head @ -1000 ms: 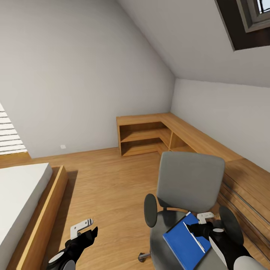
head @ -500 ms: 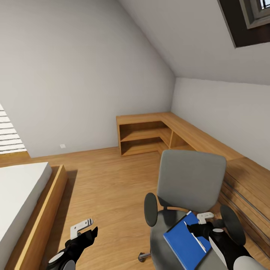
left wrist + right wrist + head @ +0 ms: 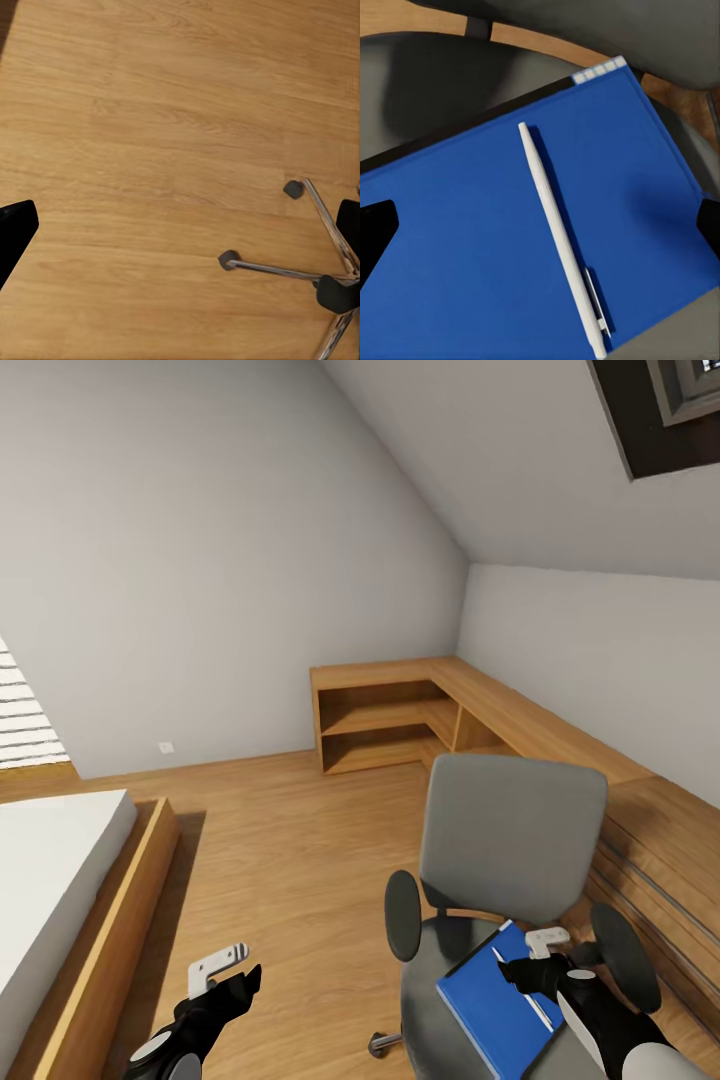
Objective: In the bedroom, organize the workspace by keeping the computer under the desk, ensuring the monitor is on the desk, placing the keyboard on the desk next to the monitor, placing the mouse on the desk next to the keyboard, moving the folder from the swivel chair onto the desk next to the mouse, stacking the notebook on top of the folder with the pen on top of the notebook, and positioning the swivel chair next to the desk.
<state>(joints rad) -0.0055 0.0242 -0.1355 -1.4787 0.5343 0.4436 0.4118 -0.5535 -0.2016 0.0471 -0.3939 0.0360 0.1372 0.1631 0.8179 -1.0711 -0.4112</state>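
Note:
The grey swivel chair (image 3: 512, 830) stands at the right on the wood floor, its back turned toward the far wall. A bright-blue folder (image 3: 485, 1005) (image 3: 472, 247) lies flat on its seat. A slim white pen (image 3: 538, 1008) (image 3: 559, 232) rests diagonally on the folder. My right gripper (image 3: 520, 970) (image 3: 540, 229) hovers just over the folder and pen, open, one fingertip on each side of the pen and nothing held. My left gripper (image 3: 240, 982) hangs open over bare floor to the chair's left. The chair's chrome star base (image 3: 300, 266) is seen in the left wrist view.
A bed with a wooden frame (image 3: 110, 940) fills the left side. An L-shaped light-wood shelf unit (image 3: 400, 715) runs along the far corner and right wall, ending in a low wood dresser (image 3: 650, 860) beside the chair. Open floor (image 3: 290, 860) lies between bed and chair.
The whole head view has drifted slightly, so the camera moved. Both grippers keep the same pose, and the folder and pen lie as before.

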